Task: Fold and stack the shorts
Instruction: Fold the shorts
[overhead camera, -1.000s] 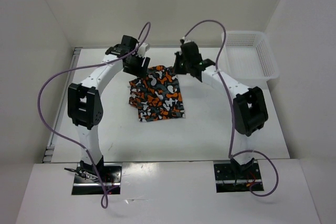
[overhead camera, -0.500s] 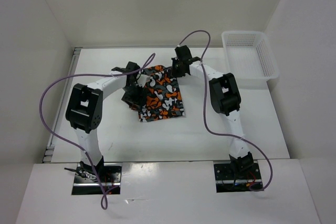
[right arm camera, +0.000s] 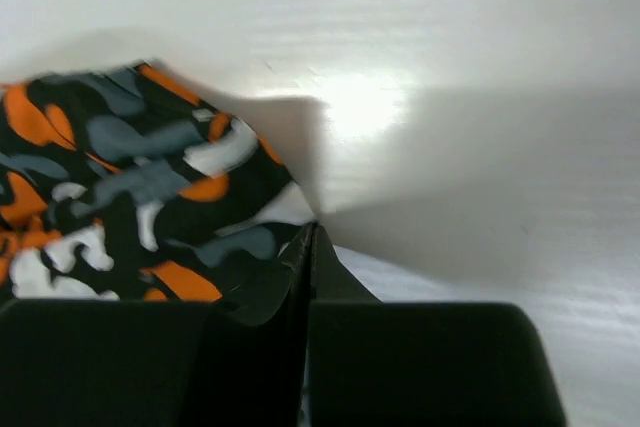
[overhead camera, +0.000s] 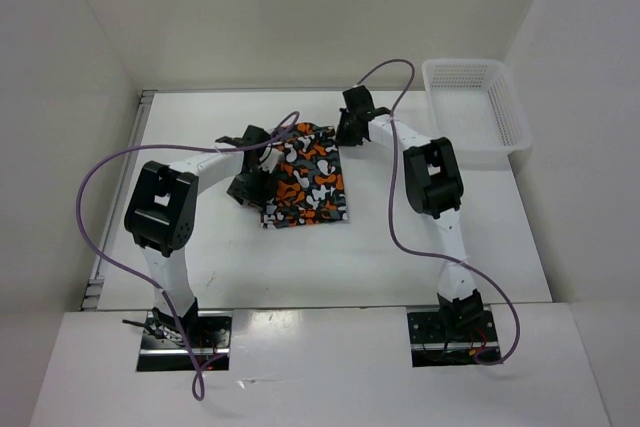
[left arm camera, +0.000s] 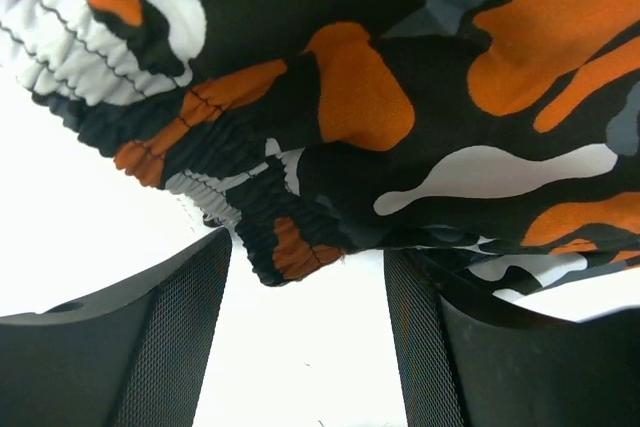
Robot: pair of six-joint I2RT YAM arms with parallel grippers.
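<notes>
The shorts (overhead camera: 310,172), printed with orange, black, grey and white blobs, lie folded flat in the middle of the table. My left gripper (overhead camera: 250,187) is low at their left edge. In the left wrist view it (left arm camera: 310,247) stands open, and the gathered waistband of the shorts (left arm camera: 350,97) is just beyond the two fingertips, with bare table between them. My right gripper (overhead camera: 348,132) is at the far right corner of the shorts. In the right wrist view it (right arm camera: 312,232) is shut, and the corner of the shorts (right arm camera: 130,167) runs up into its tips.
A white mesh basket (overhead camera: 480,154) stands at the back right of the table. Purple cables loop over both arms. White walls close in the table on the left, back and right.
Both arms have dropped down to the shorts. The left gripper moved from the far left corner to the left edge. The shorts' left side lies about as before.
</notes>
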